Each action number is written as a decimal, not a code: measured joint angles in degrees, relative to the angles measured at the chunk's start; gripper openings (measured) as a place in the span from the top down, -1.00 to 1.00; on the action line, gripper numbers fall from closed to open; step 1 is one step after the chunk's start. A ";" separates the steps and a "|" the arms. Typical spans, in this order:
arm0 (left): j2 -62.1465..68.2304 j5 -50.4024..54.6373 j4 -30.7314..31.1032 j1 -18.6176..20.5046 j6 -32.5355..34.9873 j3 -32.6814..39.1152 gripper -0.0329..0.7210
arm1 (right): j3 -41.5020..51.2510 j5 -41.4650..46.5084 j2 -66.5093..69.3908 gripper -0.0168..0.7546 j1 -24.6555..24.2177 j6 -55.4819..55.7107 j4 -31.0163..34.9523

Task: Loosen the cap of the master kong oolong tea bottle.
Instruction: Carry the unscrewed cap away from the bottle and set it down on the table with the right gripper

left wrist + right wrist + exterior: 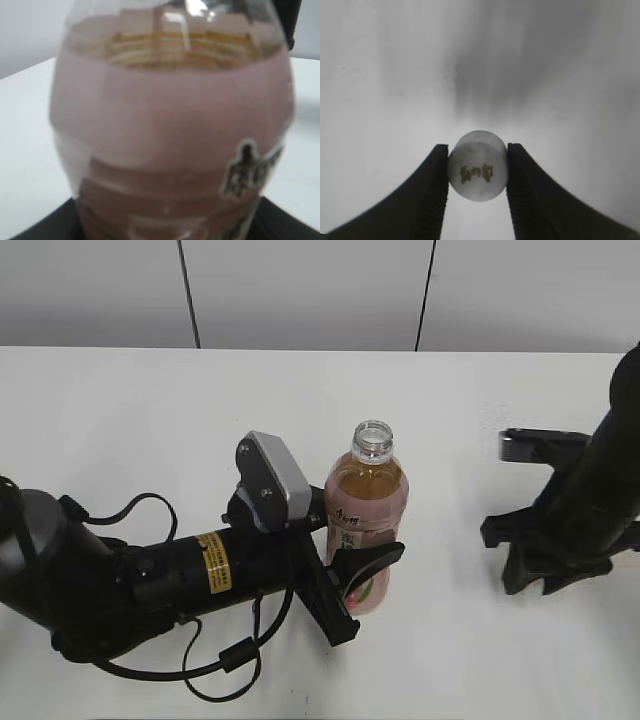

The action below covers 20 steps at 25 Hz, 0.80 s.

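Bottle (365, 515): upright mid-table, neck open, clamped by left gripper (352, 580).
Cap (477, 166): off, pinched in right gripper (477, 170), well right of bottle.
Risk: cap slips w/ weak pinch; bottle tips, tea spills if left arm jerks.

Glossy clear plastic bottle (366, 510); matt white cap (477, 166) between ribbed black tool (477, 172) fingers.

We take this for a lab test bench: a bare white tabletop (120, 420) whose far edge meets plain grey wall panels (300, 290) with dark seams.
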 joint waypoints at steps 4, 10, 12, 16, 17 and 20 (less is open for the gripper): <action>0.00 0.00 0.00 0.00 0.00 0.00 -0.10 | 0.00 -2.45 3.10 0.25 0.00 -6.09 9.43; 0.00 0.00 0.05 0.00 0.00 0.00 -0.10 | 0.00 -4.21 5.15 0.20 0.00 -7.10 10.41; 0.00 0.00 0.05 0.00 0.00 0.00 -0.10 | 0.00 -4.21 5.18 0.00 0.00 -7.16 10.48; 0.00 0.00 0.05 0.00 0.00 0.00 -0.10 | 0.00 -3.51 5.18 -0.40 0.00 -7.23 10.48; 0.00 0.00 0.05 0.00 0.00 0.00 -0.10 | 0.00 -3.36 5.05 -0.44 0.00 -7.23 10.48; 0.00 0.00 0.05 0.00 0.00 0.00 -0.10 | 0.00 -2.63 3.59 -0.49 0.00 -7.27 10.43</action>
